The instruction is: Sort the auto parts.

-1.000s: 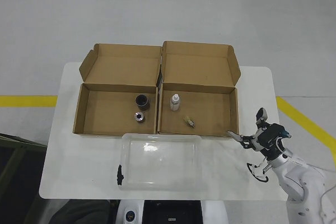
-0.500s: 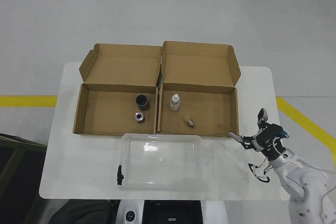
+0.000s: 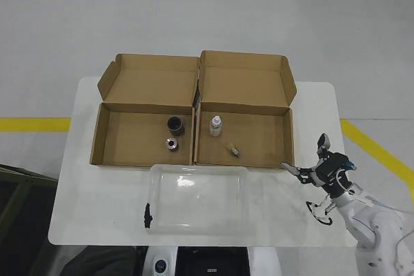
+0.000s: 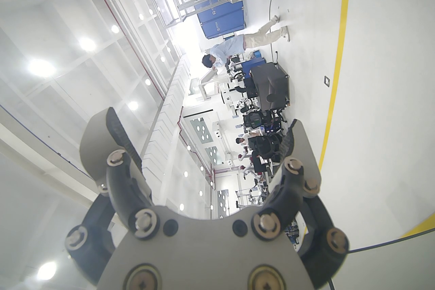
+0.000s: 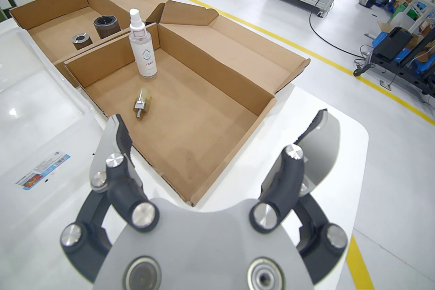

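I find the right gripper [image 3: 303, 153] at 4 o'clock on the tabletop [image 3: 314, 110], jaws wide apart and empty, beside the near corner of the right box [image 3: 288, 134]. The left gripper [image 4: 202, 121] likewise: jaws wide, empty. The bottle [image 3: 215, 125] stands and the bolt [image 3: 232, 149] lies inside that box, 1 o'clock

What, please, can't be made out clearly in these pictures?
Black bit by the tray, top view: too small to identify.
Tray, right wrist view: cut off by the picture's edge.
Left hand, left wrist view: faces away, so its place by the table is unknown.
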Controlling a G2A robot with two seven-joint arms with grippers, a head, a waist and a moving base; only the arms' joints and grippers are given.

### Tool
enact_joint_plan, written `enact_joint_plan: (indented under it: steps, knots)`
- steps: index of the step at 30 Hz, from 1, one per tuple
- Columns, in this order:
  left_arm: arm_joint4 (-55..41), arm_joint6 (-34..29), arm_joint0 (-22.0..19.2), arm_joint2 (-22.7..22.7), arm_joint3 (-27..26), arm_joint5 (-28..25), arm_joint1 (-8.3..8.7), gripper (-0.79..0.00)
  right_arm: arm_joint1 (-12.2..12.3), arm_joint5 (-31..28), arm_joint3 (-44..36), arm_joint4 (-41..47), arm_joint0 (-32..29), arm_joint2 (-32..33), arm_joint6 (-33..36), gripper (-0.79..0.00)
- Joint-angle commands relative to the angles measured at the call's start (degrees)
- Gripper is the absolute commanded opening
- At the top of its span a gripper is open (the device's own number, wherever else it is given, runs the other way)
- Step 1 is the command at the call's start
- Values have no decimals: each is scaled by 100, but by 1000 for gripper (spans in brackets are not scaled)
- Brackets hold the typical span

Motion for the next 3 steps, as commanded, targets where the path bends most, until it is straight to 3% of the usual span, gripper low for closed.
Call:
enact_joint_plan:
  steps: [1, 3]
  knots:
    - [0, 0, 0, 0, 0, 0, 0, -1, 0, 0, 0, 0, 0, 0, 0, 0]
    - [0, 0, 0, 0, 0, 0, 0, 0, 0, 0, 0, 0, 0, 0, 0, 0]
